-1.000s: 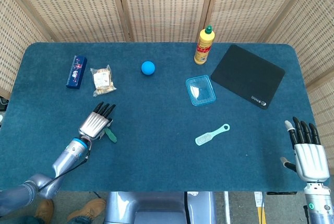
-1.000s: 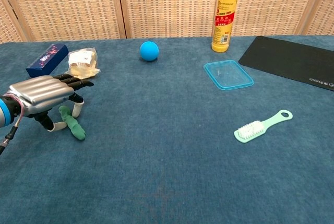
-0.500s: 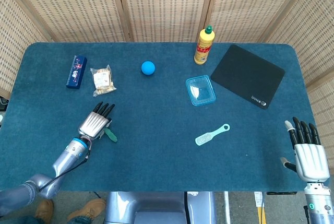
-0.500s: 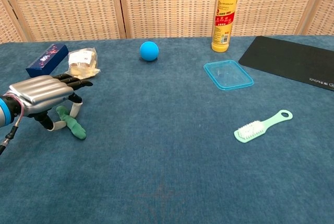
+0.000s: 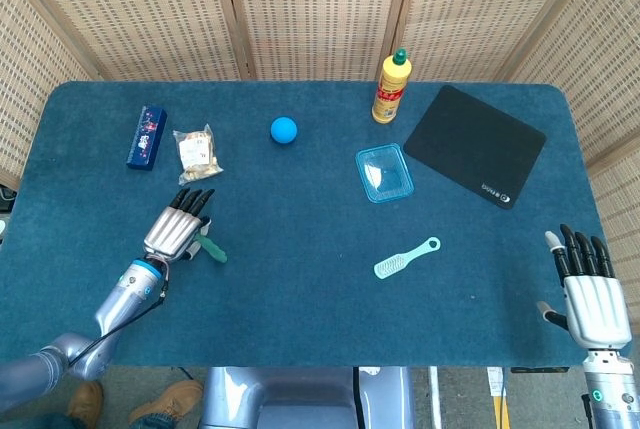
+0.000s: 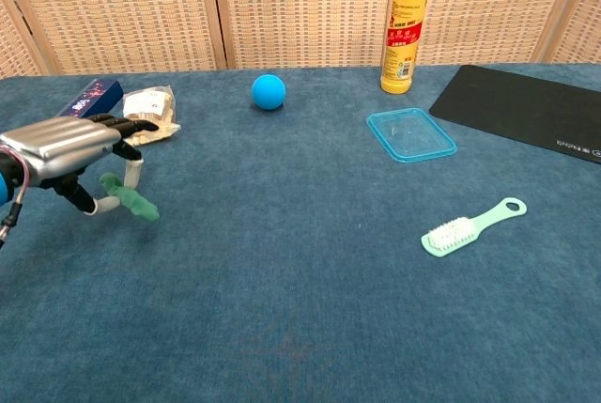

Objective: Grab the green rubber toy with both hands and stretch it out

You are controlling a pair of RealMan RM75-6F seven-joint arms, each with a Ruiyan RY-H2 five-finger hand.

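The green rubber toy (image 5: 212,247) is a short, bent strip at the left of the blue table. My left hand (image 5: 178,229) is over its far end and pinches it between thumb and a finger. In the chest view the toy (image 6: 131,200) hangs slanted from the left hand (image 6: 66,145), just above the cloth. My right hand (image 5: 592,294) is far away at the table's front right corner. Its fingers are straight and apart, and it holds nothing. The chest view does not show it.
Behind the left hand lie a snack packet (image 5: 196,153) and a dark blue box (image 5: 147,136). A blue ball (image 5: 284,130), yellow bottle (image 5: 391,89), clear blue container (image 5: 384,173) and black mat (image 5: 475,144) sit further back. A mint brush (image 5: 405,258) lies centre right.
The left hand has risen and drawn slightly back and left, lifting the green toy off the cloth with it. The right hand has not moved.
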